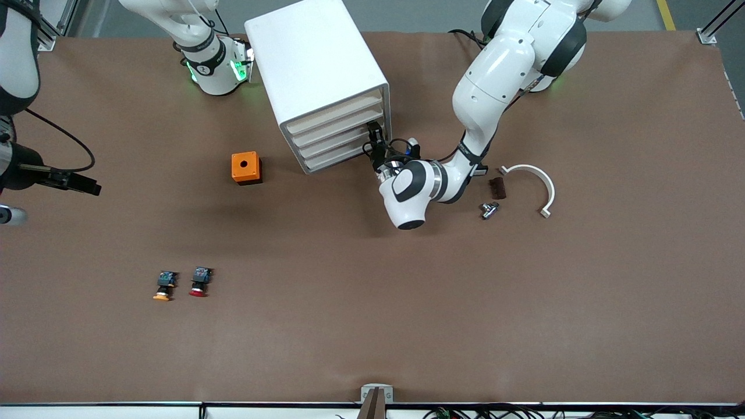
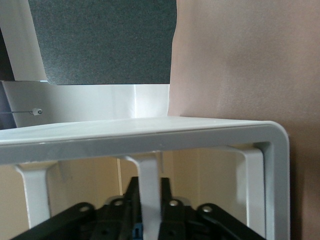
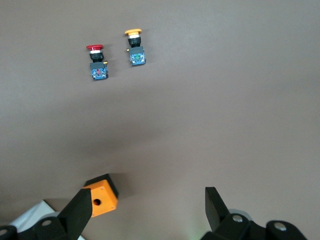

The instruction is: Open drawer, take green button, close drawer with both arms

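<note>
The white cabinet (image 1: 317, 70) stands by the robots' bases, with several drawers (image 1: 343, 139) that look shut. My left gripper (image 1: 375, 142) is at the drawer fronts, at the corner toward the left arm's end. In the left wrist view it (image 2: 149, 187) is closing on a white drawer handle bar (image 2: 149, 172). My right gripper (image 3: 148, 200) is open and empty, and the right arm (image 1: 236, 64) waits high, away from the cabinet. The green-capped button is hidden.
An orange box (image 1: 246, 167) with a hole sits beside the cabinet. An orange-capped button (image 1: 165, 285) and a red-capped button (image 1: 199, 281) lie nearer the front camera. A brown block (image 1: 497, 187), a metal fitting (image 1: 489, 209) and a white curved bracket (image 1: 538, 186) lie by the left arm.
</note>
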`<action>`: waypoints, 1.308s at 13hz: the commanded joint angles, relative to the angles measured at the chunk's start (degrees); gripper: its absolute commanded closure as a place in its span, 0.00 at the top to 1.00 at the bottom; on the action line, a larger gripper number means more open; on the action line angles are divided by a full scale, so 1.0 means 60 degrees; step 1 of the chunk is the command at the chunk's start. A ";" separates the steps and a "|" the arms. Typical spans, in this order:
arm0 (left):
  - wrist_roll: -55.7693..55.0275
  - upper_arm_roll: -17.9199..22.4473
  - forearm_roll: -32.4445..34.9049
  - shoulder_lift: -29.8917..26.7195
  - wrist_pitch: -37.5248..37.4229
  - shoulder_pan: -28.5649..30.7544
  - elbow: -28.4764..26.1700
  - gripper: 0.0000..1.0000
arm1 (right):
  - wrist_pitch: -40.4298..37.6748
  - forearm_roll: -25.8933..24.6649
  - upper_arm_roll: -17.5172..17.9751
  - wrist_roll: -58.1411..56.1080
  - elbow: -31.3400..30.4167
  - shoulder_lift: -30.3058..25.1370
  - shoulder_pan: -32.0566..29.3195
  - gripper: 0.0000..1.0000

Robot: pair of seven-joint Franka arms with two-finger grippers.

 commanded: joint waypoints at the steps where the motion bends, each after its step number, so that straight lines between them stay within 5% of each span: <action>1: -0.0463 0.0012 -0.0204 0.0071 -0.0155 0.0017 0.0097 0.14 | -0.0308 0.0097 -0.0011 0.1974 0.0020 -0.0108 0.0635 1.00; 9: -0.0435 0.0071 -0.0628 0.0100 -0.0126 0.0689 0.0156 0.09 | 0.1330 0.0243 0.0003 0.6940 -0.1635 -0.0284 0.3372 1.00; 11: -0.0347 0.0100 -0.0862 0.0100 -0.0082 0.0997 0.0185 0.11 | 0.1913 0.0869 0.0003 0.7895 -0.1824 -0.0240 0.3799 1.00; 17: -0.0288 0.0100 -0.1024 0.0086 0.0196 0.1920 0.0258 0.13 | 0.3001 0.1078 -0.0011 0.9510 -0.2324 -0.0079 0.5219 1.00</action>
